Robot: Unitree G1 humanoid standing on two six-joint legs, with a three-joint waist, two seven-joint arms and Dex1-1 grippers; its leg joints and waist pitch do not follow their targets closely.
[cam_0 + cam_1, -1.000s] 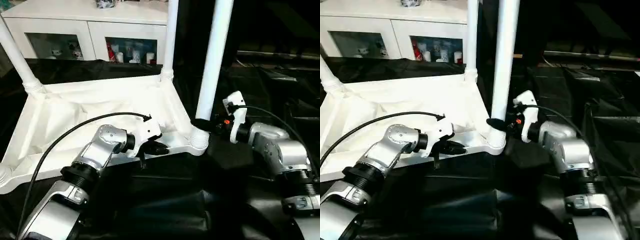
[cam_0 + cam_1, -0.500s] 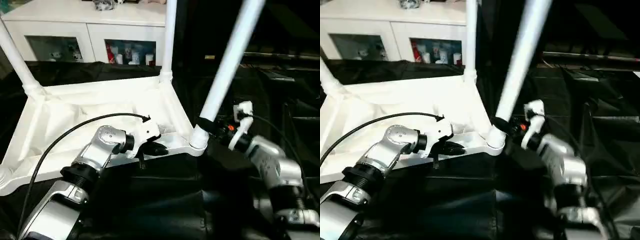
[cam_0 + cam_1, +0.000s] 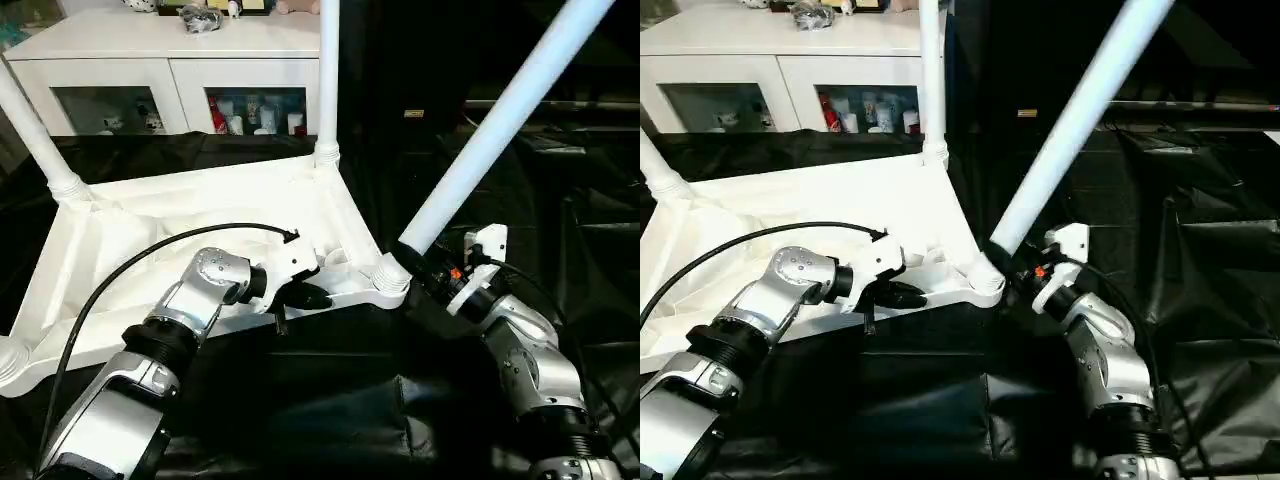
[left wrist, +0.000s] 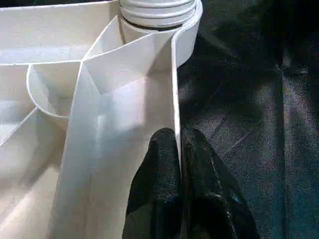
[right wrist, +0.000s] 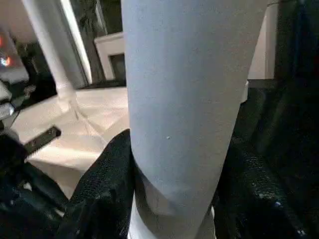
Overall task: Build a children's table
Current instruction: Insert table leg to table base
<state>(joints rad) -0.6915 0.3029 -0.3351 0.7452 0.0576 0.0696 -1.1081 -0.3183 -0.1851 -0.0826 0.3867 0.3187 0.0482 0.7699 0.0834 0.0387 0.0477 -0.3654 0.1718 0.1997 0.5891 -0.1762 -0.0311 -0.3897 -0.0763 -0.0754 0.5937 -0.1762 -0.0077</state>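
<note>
We see a white cabinet point(image 3: 170, 60) at the back w/ two glass doors; small bottles & figures sit behind the glass, misc. bits on top. In front of it, the work table point(image 3: 300, 400) is draped in black cloth, creased & shiny in spots under overhead light. To the right the bkgd is dark, w/ more black sheeting point(image 3: 1210, 250) in folds.

Upturned white tabletop point(image 3: 190, 215), two legs point(image 3: 327, 70) upright, near-corner leg point(image 3: 500, 120) tilted.
</note>
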